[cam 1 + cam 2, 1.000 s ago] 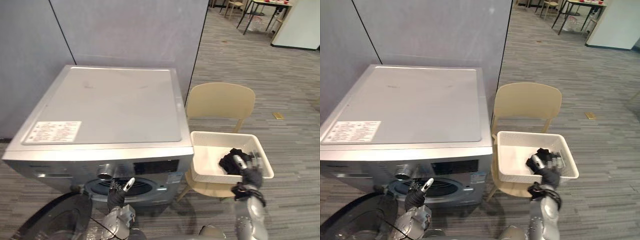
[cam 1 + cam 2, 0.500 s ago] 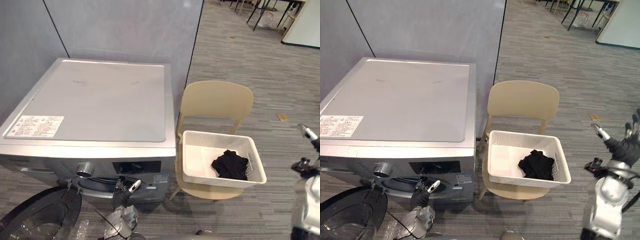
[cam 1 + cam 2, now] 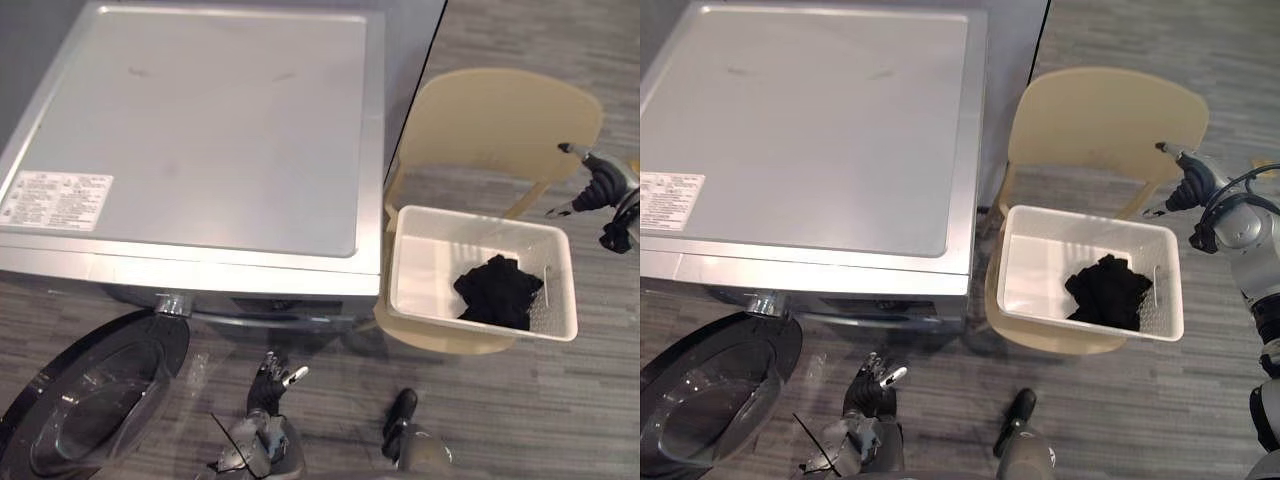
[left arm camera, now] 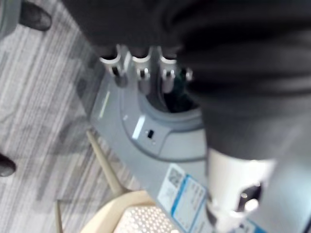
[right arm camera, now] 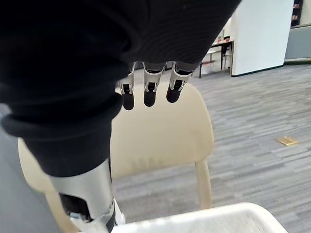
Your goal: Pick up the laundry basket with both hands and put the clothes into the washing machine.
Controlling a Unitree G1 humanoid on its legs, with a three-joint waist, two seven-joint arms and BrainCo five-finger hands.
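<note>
A white laundry basket (image 3: pixel 470 322) stands on the seat of a beige chair (image 3: pixel 500 120), right of the washing machine (image 3: pixel 210 130). Black clothes (image 3: pixel 497 290) lie in the basket's right half. My right hand (image 3: pixel 597 185) hovers open beside the chair back, above the basket's far right corner and apart from it; the right wrist view has its fingers (image 5: pixel 148 87) in front of the chair back (image 5: pixel 165 131), with the basket rim (image 5: pixel 218 218) below. My left hand (image 3: pixel 268 378) is low before the washer's front, open and empty, its fingers (image 4: pixel 141 68) near the drum opening (image 4: pixel 175 99).
The washer's round door (image 3: pixel 90 400) hangs open at the lower left, over the grey floor. A grey partition wall stands behind the machine. Striped floor (image 3: pixel 560 420) lies open in front of the chair and to its right.
The camera has tilted down and closer. My right hand has moved from the right to beside the chair back. Basket and clothes have stayed put.
</note>
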